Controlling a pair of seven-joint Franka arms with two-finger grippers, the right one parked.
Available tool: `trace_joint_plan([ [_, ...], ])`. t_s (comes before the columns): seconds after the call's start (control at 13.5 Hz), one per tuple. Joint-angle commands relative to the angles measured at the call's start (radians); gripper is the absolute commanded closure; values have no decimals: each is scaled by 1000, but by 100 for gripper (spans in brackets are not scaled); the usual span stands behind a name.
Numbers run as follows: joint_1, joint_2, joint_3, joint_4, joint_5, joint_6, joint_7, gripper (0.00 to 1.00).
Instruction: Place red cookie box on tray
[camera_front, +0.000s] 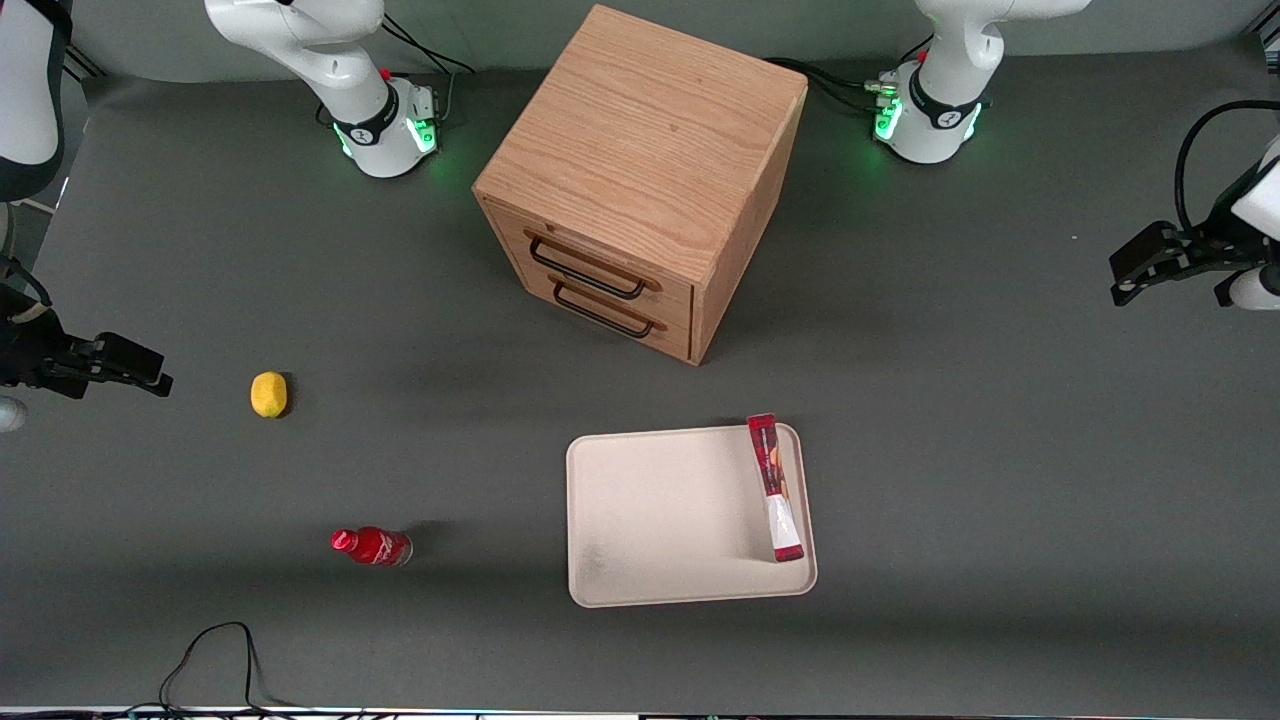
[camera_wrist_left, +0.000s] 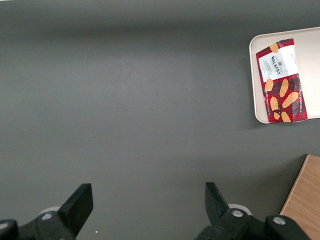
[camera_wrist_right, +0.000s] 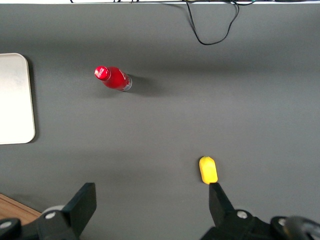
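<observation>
Matte grey table (camera_front: 1000, 450): flat cardboard red cookie box (camera_front: 775, 487) on smooth tray (camera_front: 650, 520); gripper (camera_front: 1135, 272) spread, empty.

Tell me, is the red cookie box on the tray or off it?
On it: the red cookie box leans along the tray rim. The open gripper hangs apart.

From the parked arm's wrist camera I see the grey table (camera_wrist_right: 165, 125). A small red bottle (camera_wrist_right: 112, 78) stands upright, near one rounded corner of the cream tray (camera_wrist_right: 15, 100). A yellow fruit (camera_wrist_right: 208, 169) rests apart. A black cable (camera_wrist_right: 212, 22) loops near the table's edge.
</observation>
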Motion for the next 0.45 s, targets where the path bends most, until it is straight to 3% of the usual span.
trace_joint_plan([
  [0.0, -7, -15, -3, 10, -10, -35, 1, 0],
  [0.37, -17, -14, -1, 26, -11, -67, -24, 0],
])
